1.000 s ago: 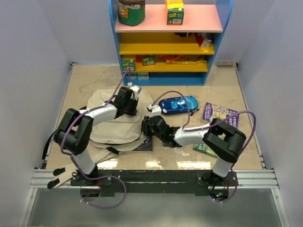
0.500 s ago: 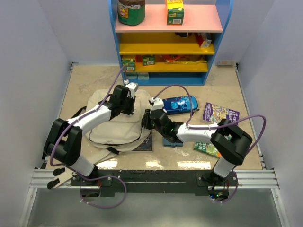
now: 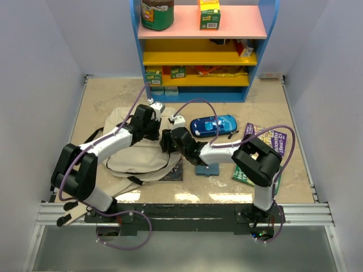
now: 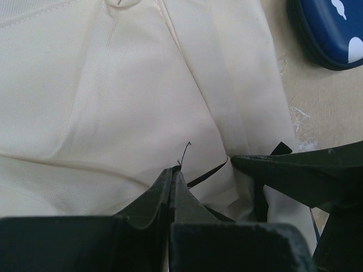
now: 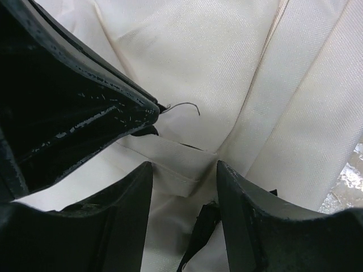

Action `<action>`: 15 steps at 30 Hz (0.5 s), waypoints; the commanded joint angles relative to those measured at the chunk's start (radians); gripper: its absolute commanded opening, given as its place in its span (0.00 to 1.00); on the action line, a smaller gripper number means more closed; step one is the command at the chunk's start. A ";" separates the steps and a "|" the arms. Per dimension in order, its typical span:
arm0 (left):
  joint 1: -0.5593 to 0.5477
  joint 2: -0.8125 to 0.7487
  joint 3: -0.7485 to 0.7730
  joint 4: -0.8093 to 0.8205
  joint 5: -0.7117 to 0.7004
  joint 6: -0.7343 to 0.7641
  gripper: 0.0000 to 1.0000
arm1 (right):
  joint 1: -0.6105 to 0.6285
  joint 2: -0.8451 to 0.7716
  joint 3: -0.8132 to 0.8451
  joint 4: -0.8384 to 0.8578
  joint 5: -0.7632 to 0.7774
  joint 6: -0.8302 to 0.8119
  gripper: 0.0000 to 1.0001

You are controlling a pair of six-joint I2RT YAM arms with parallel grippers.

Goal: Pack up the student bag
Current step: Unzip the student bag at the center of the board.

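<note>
The student bag, cream canvas with black straps, lies flat left of centre. My left gripper is at the bag's right edge. In the left wrist view its jaws are shut on a thin black bit of the bag's trim, and a dark thread sticks out of the tips. My right gripper is right beside it. It stands open, its jaws either side of a folded cream flap and a black strap end. One of its fingers shows in the left wrist view.
A blue pencil case lies just right of the grippers. Further right are a purple book and a green book. A small blue book lies near the right arm, and a dark book pokes from under the bag. A shelf stands at the back.
My right gripper has moved left and away onto the bag's edge, and its jaws have opened wider. My left gripper shifted slightly and stayed shut.
</note>
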 commanded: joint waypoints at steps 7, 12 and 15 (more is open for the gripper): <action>0.007 -0.033 -0.012 0.020 0.035 0.007 0.00 | -0.013 0.013 -0.001 0.064 -0.017 -0.014 0.43; 0.009 -0.040 -0.012 0.021 0.029 0.009 0.00 | -0.016 0.021 -0.006 0.070 -0.023 0.003 0.17; 0.009 -0.038 -0.014 0.023 0.029 0.009 0.00 | -0.019 0.013 -0.026 0.078 -0.021 0.012 0.09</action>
